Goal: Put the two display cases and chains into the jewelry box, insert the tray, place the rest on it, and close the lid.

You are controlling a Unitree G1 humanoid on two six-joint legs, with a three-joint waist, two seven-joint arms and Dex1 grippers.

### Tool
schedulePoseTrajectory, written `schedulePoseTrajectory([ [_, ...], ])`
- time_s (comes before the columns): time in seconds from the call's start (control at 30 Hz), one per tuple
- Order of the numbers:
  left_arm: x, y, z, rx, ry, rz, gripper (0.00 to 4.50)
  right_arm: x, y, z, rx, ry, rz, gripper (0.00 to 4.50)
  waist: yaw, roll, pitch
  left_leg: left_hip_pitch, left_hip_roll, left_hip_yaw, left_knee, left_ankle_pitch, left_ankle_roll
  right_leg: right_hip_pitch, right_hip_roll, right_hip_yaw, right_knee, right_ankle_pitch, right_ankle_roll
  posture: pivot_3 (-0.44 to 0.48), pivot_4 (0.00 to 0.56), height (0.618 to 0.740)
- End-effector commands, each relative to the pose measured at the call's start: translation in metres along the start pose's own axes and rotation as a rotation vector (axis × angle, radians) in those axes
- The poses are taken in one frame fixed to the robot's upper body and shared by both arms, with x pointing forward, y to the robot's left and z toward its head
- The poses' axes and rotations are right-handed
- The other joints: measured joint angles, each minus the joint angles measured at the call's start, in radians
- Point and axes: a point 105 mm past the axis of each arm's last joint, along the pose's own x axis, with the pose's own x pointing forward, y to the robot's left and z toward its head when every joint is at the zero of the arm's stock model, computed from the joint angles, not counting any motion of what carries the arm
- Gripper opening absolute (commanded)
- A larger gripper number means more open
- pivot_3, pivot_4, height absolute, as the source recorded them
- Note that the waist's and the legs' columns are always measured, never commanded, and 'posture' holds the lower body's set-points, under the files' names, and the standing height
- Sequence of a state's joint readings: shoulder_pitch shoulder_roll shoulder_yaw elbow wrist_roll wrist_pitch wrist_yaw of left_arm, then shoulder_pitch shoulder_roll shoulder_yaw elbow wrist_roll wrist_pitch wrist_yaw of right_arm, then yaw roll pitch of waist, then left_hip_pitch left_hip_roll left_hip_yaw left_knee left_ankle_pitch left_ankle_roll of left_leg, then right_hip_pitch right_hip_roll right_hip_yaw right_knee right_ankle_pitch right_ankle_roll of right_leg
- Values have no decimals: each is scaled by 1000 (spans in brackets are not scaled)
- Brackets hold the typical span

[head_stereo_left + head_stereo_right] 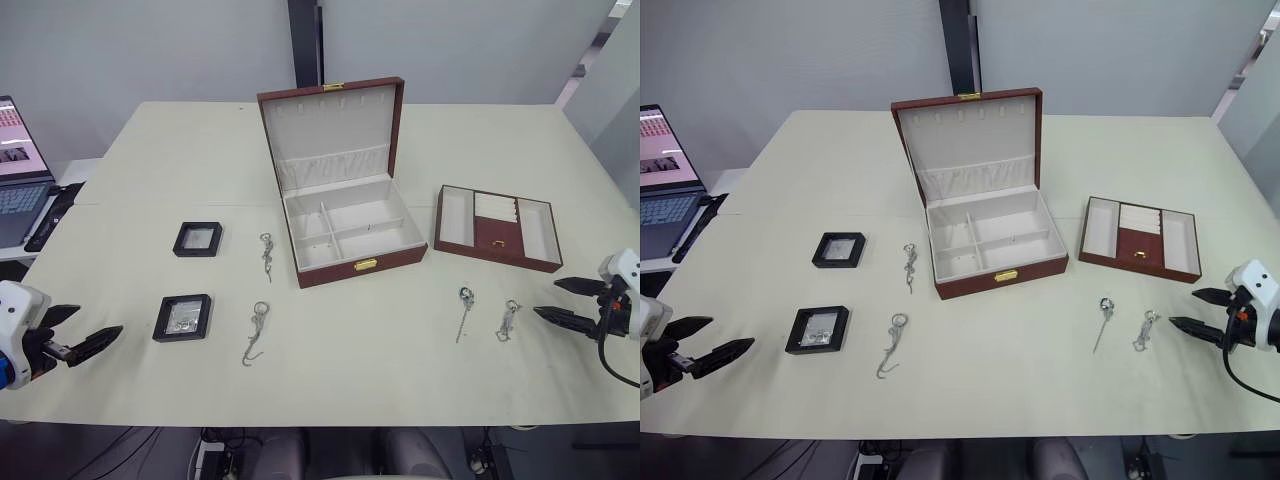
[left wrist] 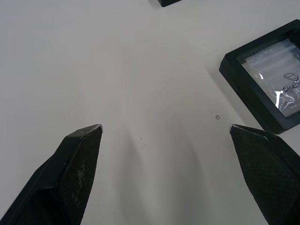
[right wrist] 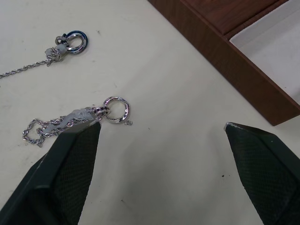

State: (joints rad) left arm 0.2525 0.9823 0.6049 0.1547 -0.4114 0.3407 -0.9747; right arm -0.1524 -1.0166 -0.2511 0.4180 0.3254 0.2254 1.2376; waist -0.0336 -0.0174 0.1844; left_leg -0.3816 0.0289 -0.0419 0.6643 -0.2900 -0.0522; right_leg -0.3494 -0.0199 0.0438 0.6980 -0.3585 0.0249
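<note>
Jewelry box (image 1: pixel 345 215) at table (image 1: pixel 380 360) centre, lid up, compartments bare. Tray (image 1: pixel 498 228) at its 3 o'clock. Two display cases (image 1: pixel 183 317) and two chains (image 1: pixel 256 332) at 8–9 o'clock; two more chains (image 1: pixel 508 320) at 4 o'clock. Left gripper (image 1: pixel 82 332) spread wide, holding nothing, beside near case. Right gripper (image 1: pixel 565 302) spread wide, holding nothing, beside rightmost chain.

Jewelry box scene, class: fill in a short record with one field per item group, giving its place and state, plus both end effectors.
jewelry box: centre of table, lid up, compartments empty
tray: on the table to the box's right, not inserted
display cases: two, left of box, far one, near one
chains left of box: two, far, near
chains right of box: two, and
left end effector: open, above the table near the near case
right end effector: open, beside the rightmost chain
laptop: far left edge, open
</note>
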Motion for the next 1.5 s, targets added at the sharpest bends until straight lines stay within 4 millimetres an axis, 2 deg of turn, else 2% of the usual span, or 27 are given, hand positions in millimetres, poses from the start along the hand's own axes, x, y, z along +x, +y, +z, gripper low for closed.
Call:
schedulePoseTrajectory([
  [0.03, -5, 6, 7, 18, -22, 23, 4500, -4, -5, 9, -32, -14, -18, 4482, 0, 0, 0, 0, 0, 0, 0, 0, 0, 0, 0, 0, 0, 0, 0, 0, 150, 740],
  [1.03, -2, 14, 10, 16, -26, 55, 4500, -6, -6, 8, -24, -25, -16, 4482, 0, 0, 0, 0, 0, 0, 0, 0, 0, 0, 0, 0, 0, 0, 0, 0, 150, 740],
  [1.1, -1, 14, 12, 13, -37, 62, 4500, -8, -6, 17, -2, -74, -13, 4482, 0, 0, 0, 0, 0, 0, 0, 0, 0, 0, 0, 0, 0, 0, 0, 0, 150, 740],
  [1.17, -1, 14, 19, 6, -61, 68, 4500, -10, -6, 37, 24, -157, -9, 4482, 0, 0, 0, 0, 0, 0, 0, 0, 0, 0, 0, 0, 0, 0, 0, 0, 150, 740],
  [1.3, 4, 5, 51, -19, -159, 40, 4500, -7, -1, 79, 34, -297, 19, 4482, -2, 0, 0, 0, 0, 0, 1, 0, 0, 0, 0, 0, 2, 0, 0, 0, 150, 740],
  [1.5, 30, -30, 101, -24, -287, -60, 4500, 24, 16, 127, 6, -413, 62, 4482, 1, 0, 0, -1, 0, -2, 1, 0, 0, 0, 0, -1, 1, 0, 0, 0, 150, 740],
])
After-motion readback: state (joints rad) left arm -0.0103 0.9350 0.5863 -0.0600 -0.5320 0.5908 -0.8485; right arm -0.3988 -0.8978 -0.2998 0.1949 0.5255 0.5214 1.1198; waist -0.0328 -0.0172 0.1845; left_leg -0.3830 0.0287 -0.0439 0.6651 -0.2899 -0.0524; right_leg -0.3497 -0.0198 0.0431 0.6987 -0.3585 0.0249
